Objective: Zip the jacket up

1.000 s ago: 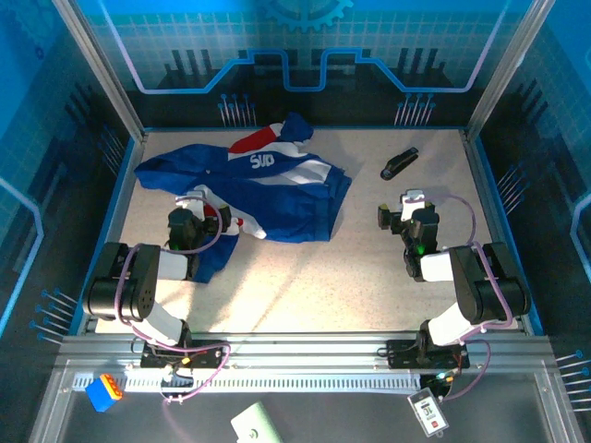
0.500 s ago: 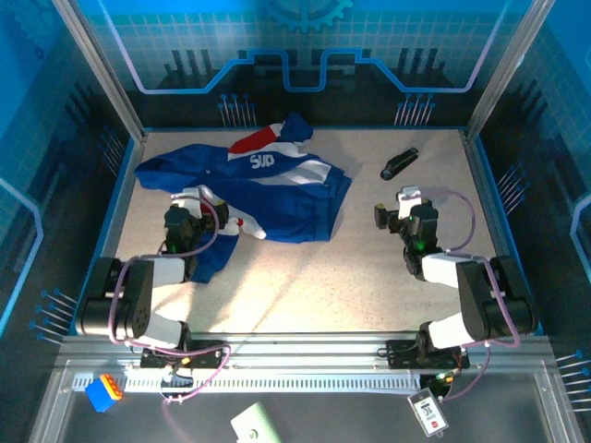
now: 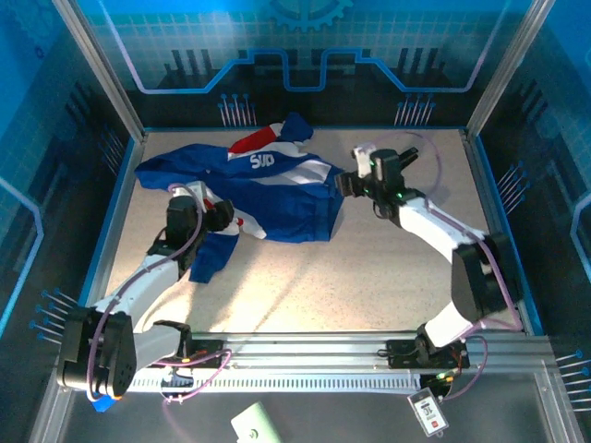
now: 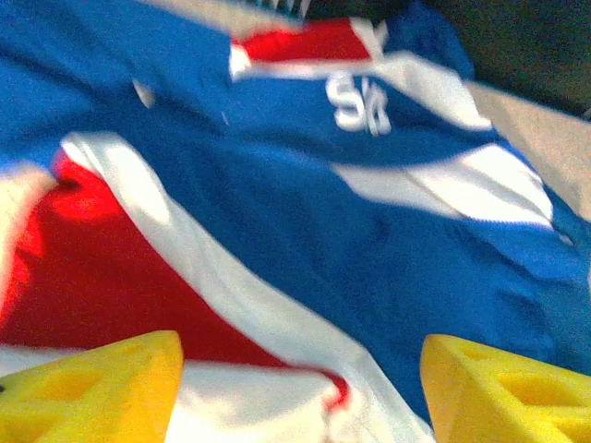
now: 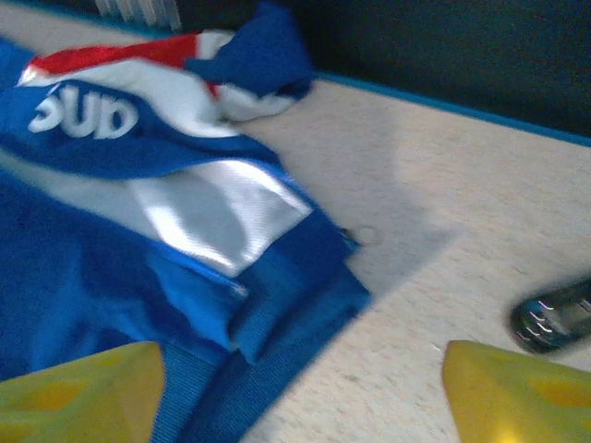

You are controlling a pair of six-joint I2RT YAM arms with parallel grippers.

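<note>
Top external shows jacket (image 3: 277,198) under left claw (image 3: 211,212), beside right claw (image 3: 344,184)

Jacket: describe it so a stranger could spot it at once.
Start at the speckled table and look to its back left part. The jacket lies crumpled there, royal blue with red panels, white stripes and white lettering, far bigger than the small dark object nearby.

The royal-blue hooded fabric jacket with red panels and white stripes (image 3: 286,203) bears white chest lettering (image 5: 83,115) that appears to read "SUD" in the right wrist view and from above. In the left wrist view it is blurred. A small white card (image 3: 427,413) on the front rail carries print too small to read.
</note>
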